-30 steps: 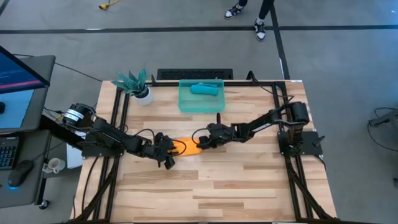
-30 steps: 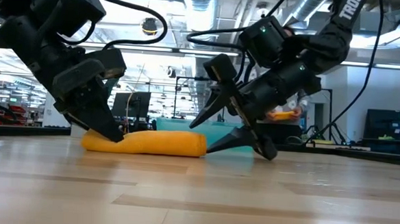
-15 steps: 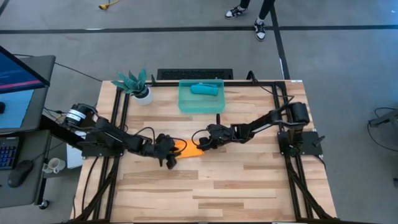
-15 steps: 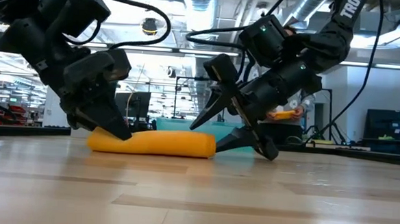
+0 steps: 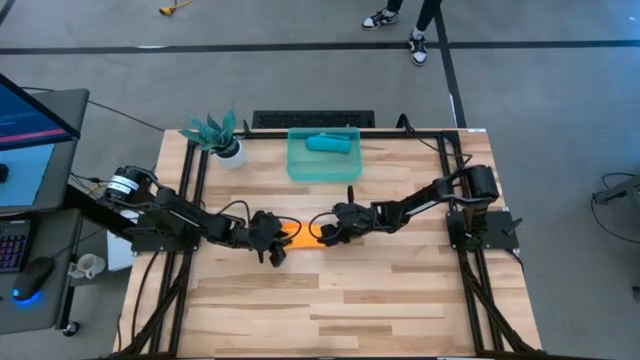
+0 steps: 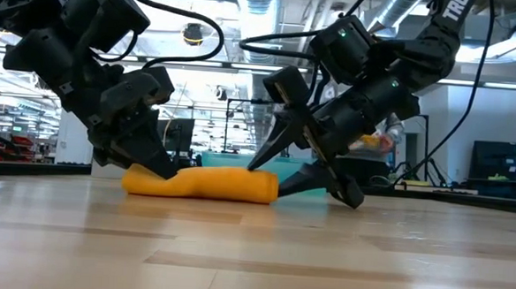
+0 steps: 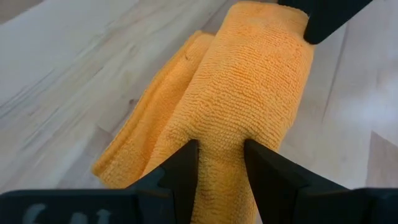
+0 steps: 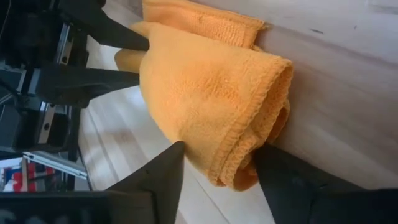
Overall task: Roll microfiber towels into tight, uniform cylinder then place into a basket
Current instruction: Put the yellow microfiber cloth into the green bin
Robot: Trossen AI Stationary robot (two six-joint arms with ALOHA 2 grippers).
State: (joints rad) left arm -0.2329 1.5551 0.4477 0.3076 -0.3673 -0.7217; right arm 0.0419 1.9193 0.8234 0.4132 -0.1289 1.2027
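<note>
The orange towel [image 6: 205, 182] lies rolled up on the table between my two grippers, showing as a short orange strip [image 5: 299, 233] from above. My left gripper [image 7: 221, 155] is shut on its left end and my right gripper [image 8: 217, 163] on its right end. The teal towel [image 5: 330, 143] lies rolled inside the basket [image 5: 300, 165] at the table's far edge. My left gripper pinches the roll's left end [image 7: 221, 134] between its two fingers, coming slanting down from the table's left. The cloth bulges up between the fingertips [image 7: 186, 155]. The roll rests on the table. My right gripper has the roll's open right end [image 8: 249, 124] between its two fingers, which come slanting down from the table's right, along the roll. One fingertip [image 6: 255, 162] meets the top of the roll, the other [image 6: 322, 185] lies low by the table. The roll rests on the wood.
A teal-leaved plant in a white pot [image 5: 222, 140] stands at the far left, beside the basket. Bare wood [image 5: 340, 300] stretches toward the near edge. A monitor and desk [image 5: 30, 130] sit beyond the table's left side.
My left gripper has gone a little toward the table's right edge, toward my right gripper, and has tipped slightly, taking the roll's left end along. The orange roll has slid a little to the right along the table and now shows a slight kink near its left end.
</note>
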